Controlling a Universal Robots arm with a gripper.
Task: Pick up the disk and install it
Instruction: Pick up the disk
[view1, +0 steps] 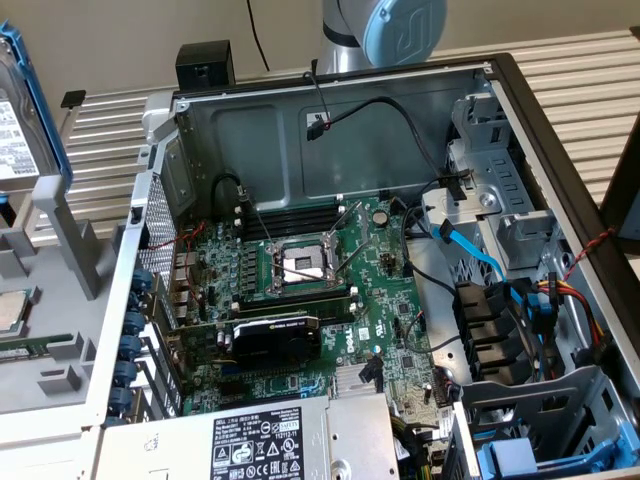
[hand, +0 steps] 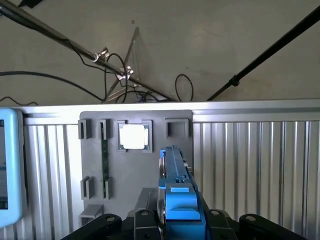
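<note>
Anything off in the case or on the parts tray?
Nothing spilled or broken. Two oddities: the CPU socket stands open and looks empty, while the chip lies in the tray outside the case. A cable plug also hangs loose against the case's inner wall.

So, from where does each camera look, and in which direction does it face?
Exterior view: sits off the arm, above the open computer case, looking down into it at the motherboard; an arm joint with a blue cap shows behind the case.
Wrist view: sits on the wrist, looking along the gripper over a grey parts holder down toward the floor; the gripper's black body flanks the disk, seen edge-on.
Shared: the disk, the parts holder and the processor chip.
</note>
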